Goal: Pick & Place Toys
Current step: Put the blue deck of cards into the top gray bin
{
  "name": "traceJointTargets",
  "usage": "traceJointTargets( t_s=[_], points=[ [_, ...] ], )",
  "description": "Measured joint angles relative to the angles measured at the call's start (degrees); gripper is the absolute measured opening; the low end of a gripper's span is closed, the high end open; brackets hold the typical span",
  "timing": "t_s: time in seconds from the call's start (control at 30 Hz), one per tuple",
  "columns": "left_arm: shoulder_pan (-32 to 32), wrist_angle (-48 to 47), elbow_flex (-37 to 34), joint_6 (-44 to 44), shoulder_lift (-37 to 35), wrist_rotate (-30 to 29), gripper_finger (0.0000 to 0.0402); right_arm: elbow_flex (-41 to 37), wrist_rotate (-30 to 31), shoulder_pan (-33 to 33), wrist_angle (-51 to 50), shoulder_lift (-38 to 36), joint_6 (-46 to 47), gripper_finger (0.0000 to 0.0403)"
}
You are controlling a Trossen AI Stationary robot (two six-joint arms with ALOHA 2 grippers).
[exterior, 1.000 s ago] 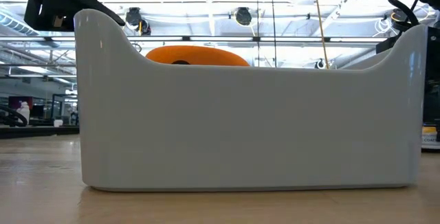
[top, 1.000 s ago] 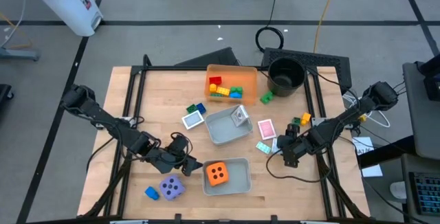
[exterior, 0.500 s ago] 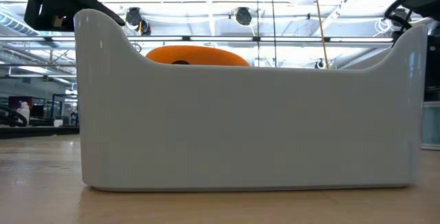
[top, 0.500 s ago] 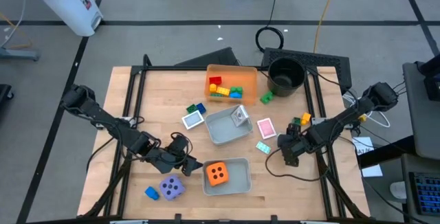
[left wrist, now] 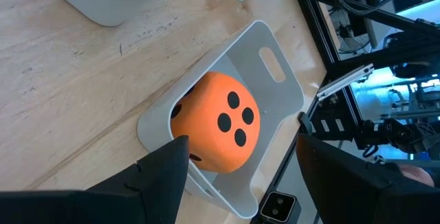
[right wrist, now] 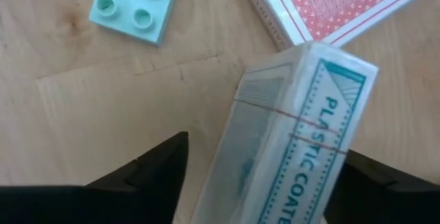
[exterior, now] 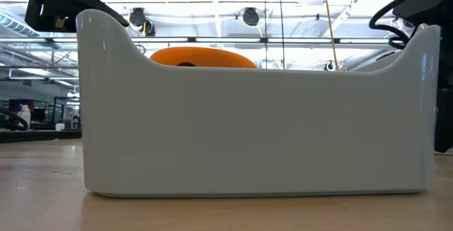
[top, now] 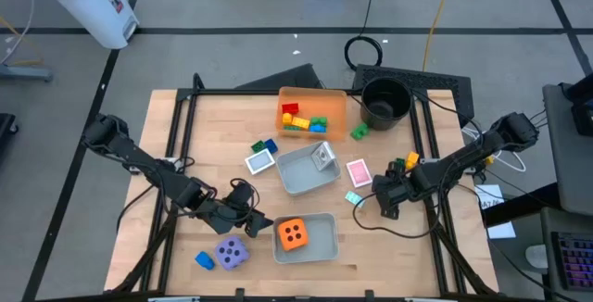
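Right claw: the right claw (top: 382,196) sits low at about 4 o'clock on the surface (top: 213,144), fingers spread on either side of a clear teal card box (right wrist: 289,141). The box stands tilted between them; I cannot tell whether the pads touch it.
Teal card box: printed "PLASTIC COATE..." down 1 edge, its far end touching the pink card deck (right wrist: 330,1), which lies flat on the wood.
Pale teal brick: 1 small 8-stud piece (right wrist: 136,4) lies flat just beside the box, apart from it.
Left claw: the left claw (top: 257,221) hangs at about 7 o'clock, fingers apart and holding nothing, right at the near rim of the front grey tray (top: 320,246).
Orange die: there it is, the orange die (left wrist: 216,124), sitting inside that front grey tray, a face of 4 dots showing to the wrist camera. In the low view its top (exterior: 202,56) just peeks over the tray wall.
Purple die: the purple die (top: 230,252) rests on the wood at 7 o'clock, with 1 blue brick (top: 204,260) just beside it.
Orange tray: up at 12 o'clock, the orange tray (top: 334,98) holds red, yellow, green and blue bricks (top: 302,119) in a heap.
Middle grey tray: the second grey tray (top: 301,177) at centre holds 1 small pale piece (top: 322,156) near its far corner.
Loose pieces: 1 green brick (top: 359,132) lies near the black pot (top: 385,101); a white-framed card (top: 260,161) lies at 10 o'clock of the middle tray.
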Motion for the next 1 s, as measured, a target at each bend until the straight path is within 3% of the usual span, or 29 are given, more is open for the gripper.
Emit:
traceJointTargets(
  t_s=[0.33,0.53,0.77,1.0],
  points=[
    [1.29,0.51,0.0,1.03,0.0,0.11,0.0271,0.0,-6.09,-0.08,-1.45,-1.98,0.04,0.0134],
    [3.54,4.45,0.02,5.21,0.0,0.61,0.0271,0.0,-6.12,-1.17,-0.02,-6.59,0.03,0.0062],
    [8.51,13.15,0.85,13.34,0.0,5.24,0.0271,0.0,-7.61,-4.49,5.38,-13.9,0.0,0.0062],
    [13.84,13.21,9.4,30.14,0.0,6.22,0.0271,0.0,-12.56,-8.65,28.85,-20.11,0.06,0.0071]
  ],
)
